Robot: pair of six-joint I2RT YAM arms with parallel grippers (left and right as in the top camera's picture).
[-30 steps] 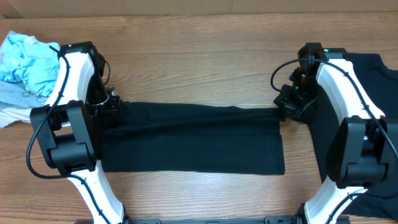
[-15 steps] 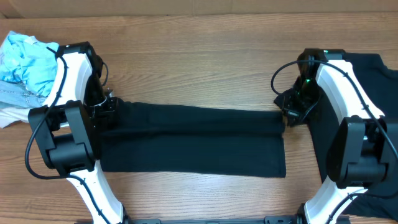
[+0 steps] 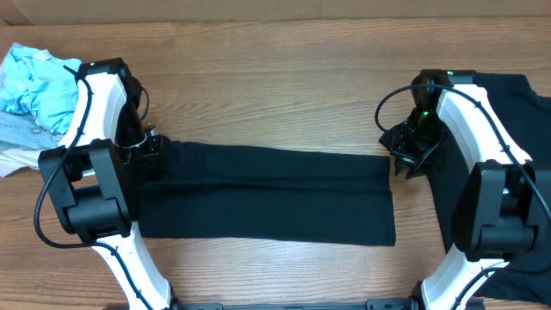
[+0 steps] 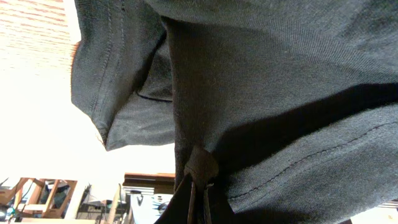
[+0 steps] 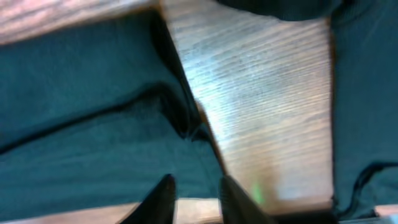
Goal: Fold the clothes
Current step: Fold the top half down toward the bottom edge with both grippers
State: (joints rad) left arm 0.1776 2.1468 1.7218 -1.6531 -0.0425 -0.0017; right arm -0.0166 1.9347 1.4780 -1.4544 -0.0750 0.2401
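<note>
A black T-shirt [image 3: 267, 194], folded into a long strip, lies across the middle of the table. My left gripper [image 3: 153, 148] is at its far left corner. In the left wrist view the left gripper [image 4: 199, 190] is shut on a pinch of the black fabric [image 4: 261, 93]. My right gripper [image 3: 403, 162] hovers at the strip's far right corner. In the right wrist view the right gripper [image 5: 196, 193] is open, its fingertips [image 5: 165, 190] apart over the shirt's edge [image 5: 93, 137] and the bare wood, holding nothing.
A second black shirt [image 3: 527, 112] lies spread at the right edge, partly under the right arm. A crumpled light-blue cloth pile [image 3: 39, 86] sits at the far left with pale fabric [image 3: 17, 155] below it. Wood table [image 3: 275, 77] runs behind the strip.
The right gripper has opened and let go of the shirt's right corner, which now rests on the table. The left gripper still holds its corner in the same place.
</note>
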